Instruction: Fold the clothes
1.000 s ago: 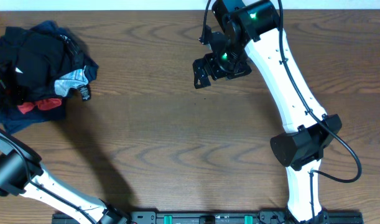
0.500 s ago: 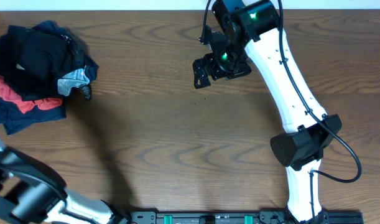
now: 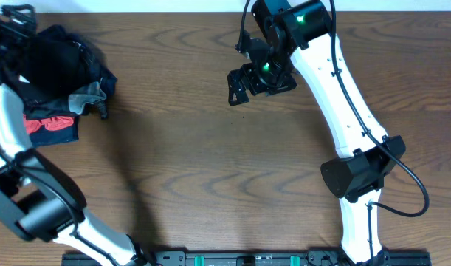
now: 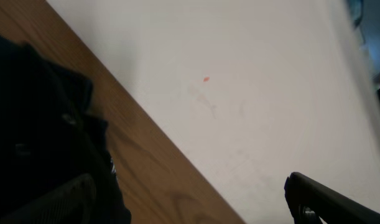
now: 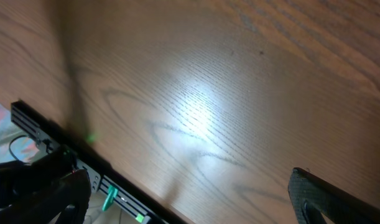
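Two arms rise from the bottom edge of the overhead view. The right arm point(image 3: 354, 125) climbs from the lower right to the upper middle of the frame. There the right gripper point(image 3: 238, 86) hangs over bare wooden table point(image 3: 203, 177), its jaws spread wide with nothing between them. Its wrist view shows mostly wood grain between the two fingers. The left arm point(image 3: 11, 148) runs up the left edge. At the upper left lie the clothes point(image 3: 59, 70), a heap of black and navy with a grey piece and a red one at its lower side. The left gripper point(image 3: 15, 16) is moving high above the heap's far corner, by the table's back edge, jaws wide apart and gripping nothing.
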